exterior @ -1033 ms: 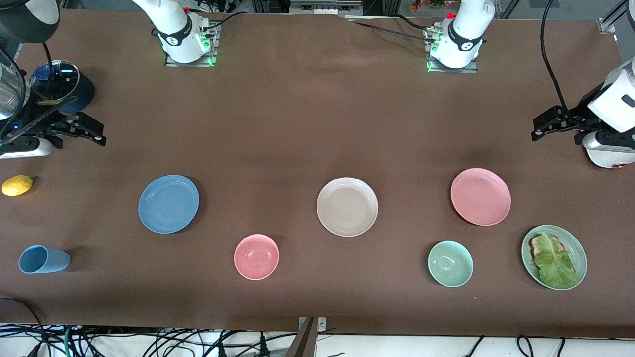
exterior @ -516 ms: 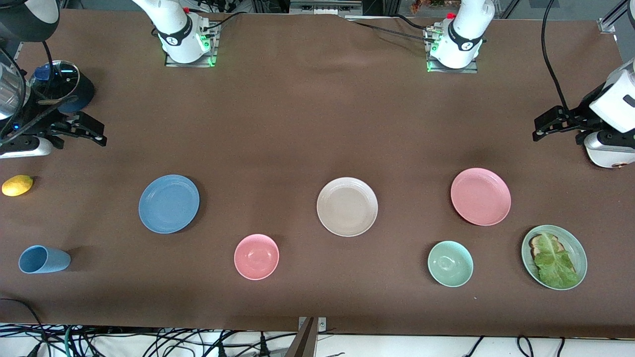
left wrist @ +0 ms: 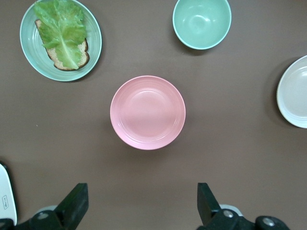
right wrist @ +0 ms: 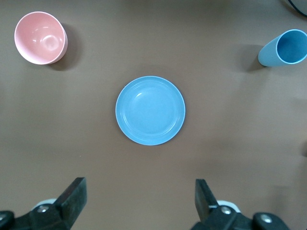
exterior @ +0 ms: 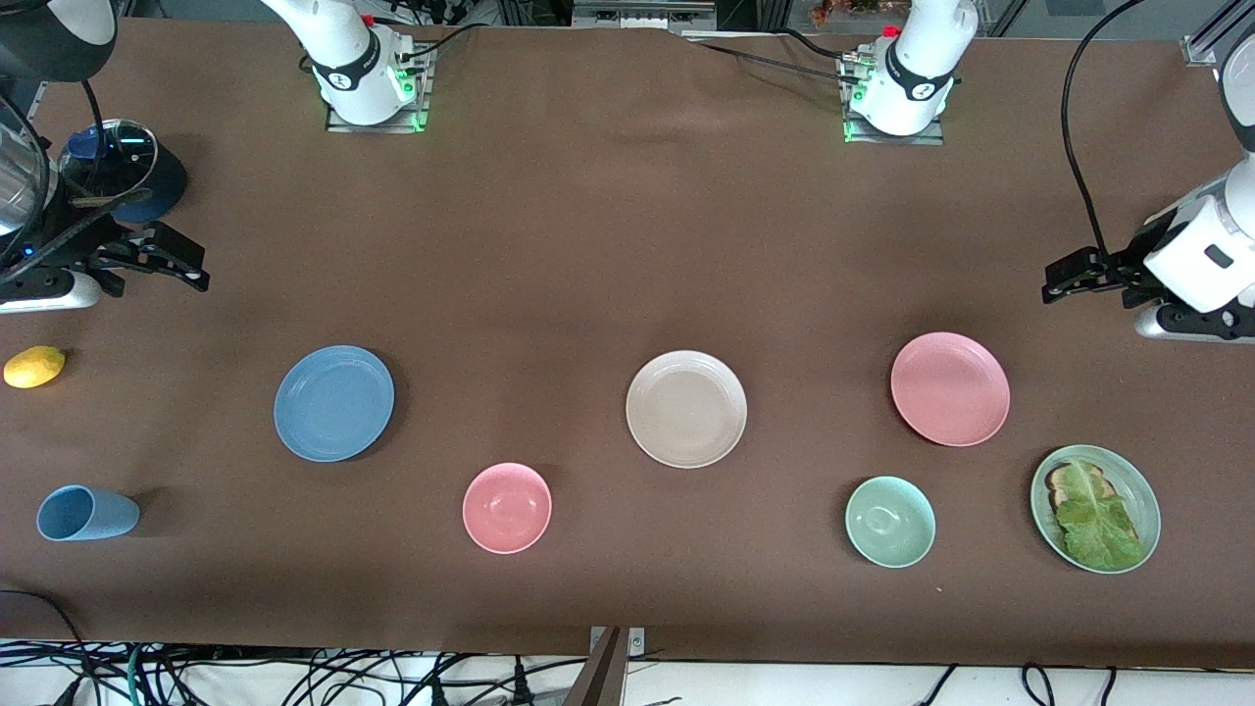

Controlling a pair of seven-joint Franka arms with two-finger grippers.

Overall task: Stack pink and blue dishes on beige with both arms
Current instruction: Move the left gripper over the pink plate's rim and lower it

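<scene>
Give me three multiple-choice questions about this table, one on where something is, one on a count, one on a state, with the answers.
1. What lies between the blue plate and the pink plate?
A. beige plate
B. lemon
C. blue cup

2. How many small bowls stand on the table?
A. one
B. two
C. four

3. How are the left gripper and right gripper?
A. both shut on plates
B. one holds a bowl
C. both open, holding nothing

Answers:
1 A: the beige plate sits mid-table between them.
2 B: a pink bowl and a green bowl.
3 C: both wrist views show the fingers spread wide above untouched plates.
</scene>
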